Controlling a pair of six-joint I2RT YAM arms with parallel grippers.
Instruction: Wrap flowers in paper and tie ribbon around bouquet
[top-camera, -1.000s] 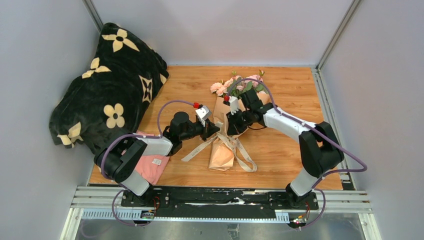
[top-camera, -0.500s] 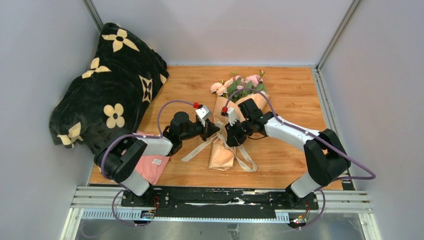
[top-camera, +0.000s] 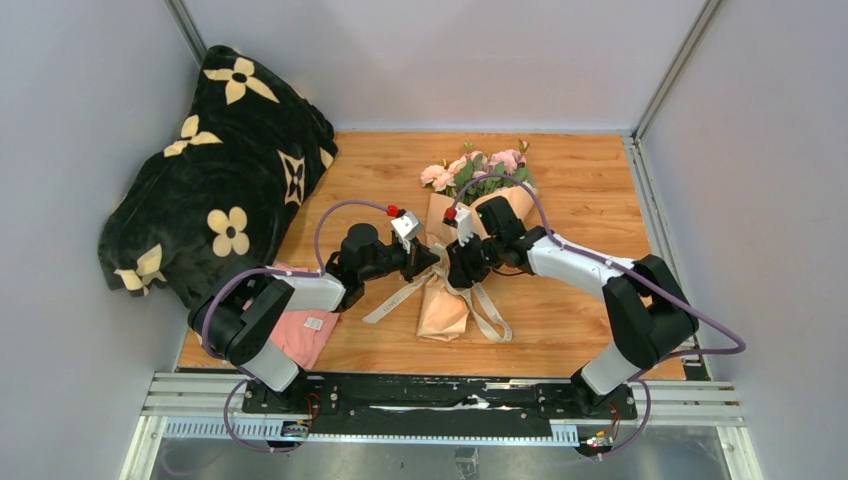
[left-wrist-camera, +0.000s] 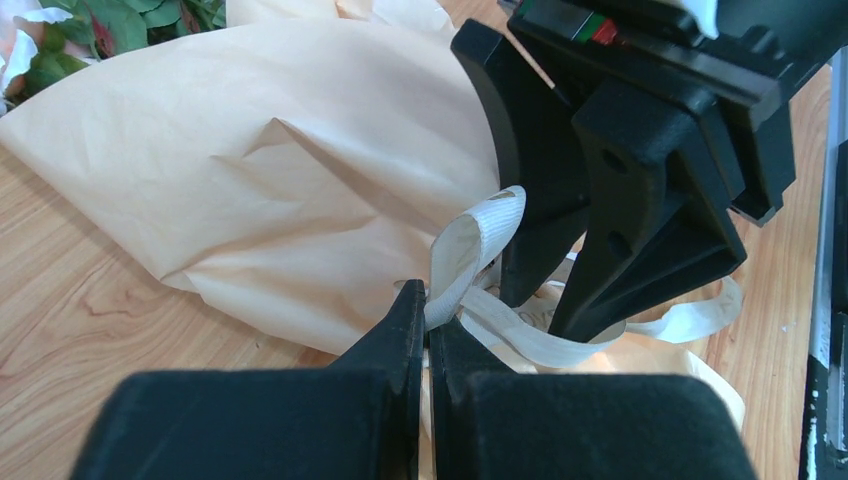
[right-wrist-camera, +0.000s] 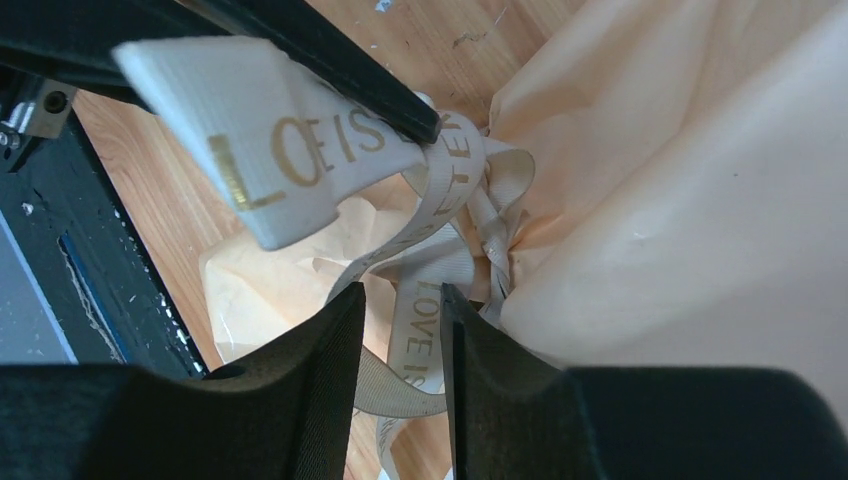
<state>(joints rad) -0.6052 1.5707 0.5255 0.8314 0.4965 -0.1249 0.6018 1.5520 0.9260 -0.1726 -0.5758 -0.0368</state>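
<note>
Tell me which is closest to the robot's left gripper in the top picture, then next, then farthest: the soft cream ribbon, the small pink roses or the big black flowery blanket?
1. Cream ribbon: pinched in the left gripper, right at its fingertips.
2. Pink roses: beyond it, toward the back and slightly right.
3. Black blanket with cream flower prints: farthest, heaped at the back left.

The peach-orange paper (left-wrist-camera: 250, 170) looks matt and creased; the cream-beige woven ribbon (right-wrist-camera: 270, 150) bears shiny gold lettering; the wooden tabletop (top-camera: 580, 180) is smooth.

Both arms angled inward, left hand (left-wrist-camera: 426, 300) pinched tight, right hand (right-wrist-camera: 398, 300) slightly agape
</note>
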